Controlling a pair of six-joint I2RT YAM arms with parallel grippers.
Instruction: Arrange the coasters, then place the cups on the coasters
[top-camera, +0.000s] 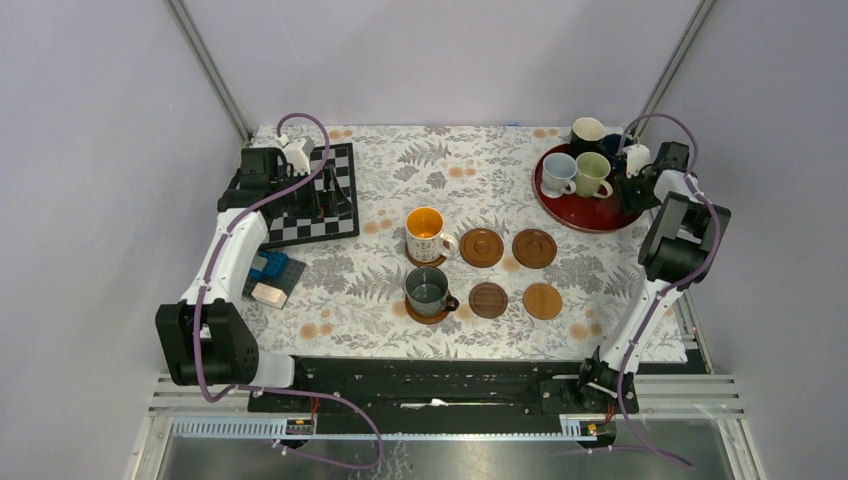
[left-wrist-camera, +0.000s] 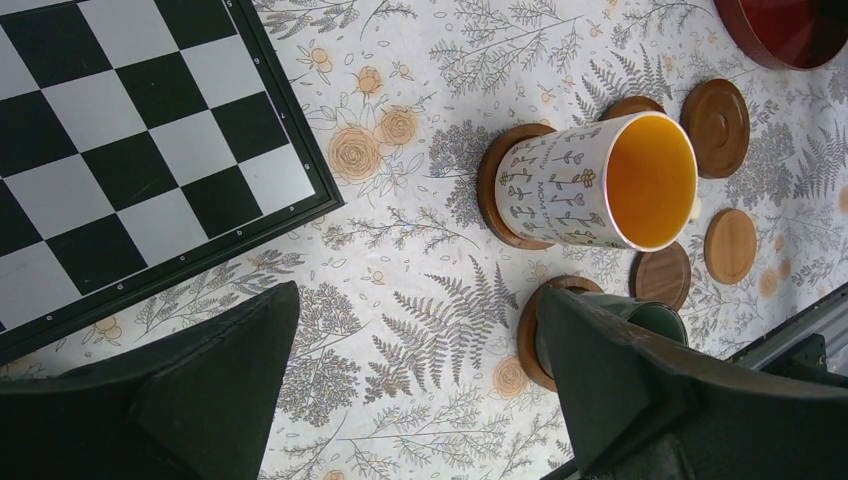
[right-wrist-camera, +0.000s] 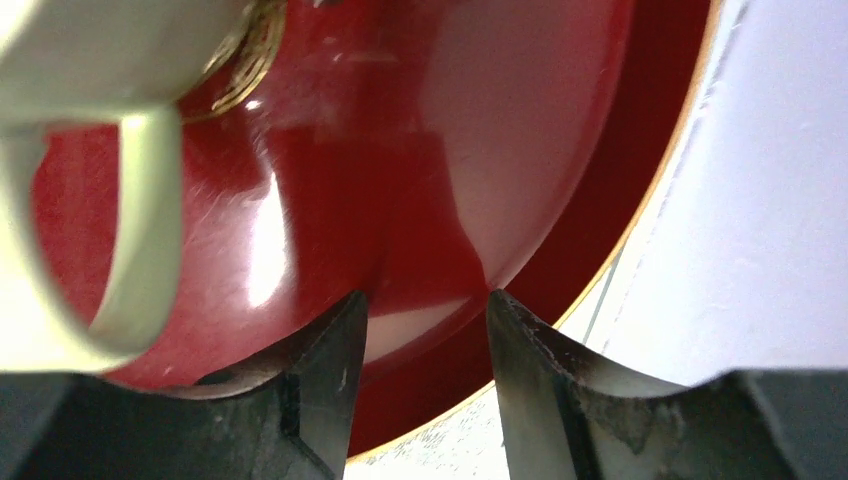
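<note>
- All six round wooden coasters (top-camera: 481, 247) lie in two rows of three on the floral tablecloth (top-camera: 400, 160), so the arranging looks finished
- Two cups are set. The white floral mug with an orange inside (top-camera: 427, 235) stands on the far-left coaster, and the dark grey-green mug (top-camera: 428, 290) on the near-left one
- The other four coasters are bare
- Four cups stand on the round red tray (top-camera: 578, 212) at the far right: the pale blue-white mug (top-camera: 558, 172), the pale green mug (top-camera: 592, 172), the black mug with a cream inside (top-camera: 587, 133), and what seems to be a navy mug (top-camera: 612, 143), mostly hidden behind the arm
- The right gripper (right-wrist-camera: 425, 300) is low over the tray's bare red surface, its jaws partly apart with nothing between them. The pale green mug's handle is close beside it in the wrist view, not gripped
- The left gripper (left-wrist-camera: 415, 310) hangs at the edge of the black-and-white chessboard (left-wrist-camera: 120, 150), jaws spread wide and empty
- About a third of the placing is done. The next move is probably a grasp on one of the tray mugs
</note>
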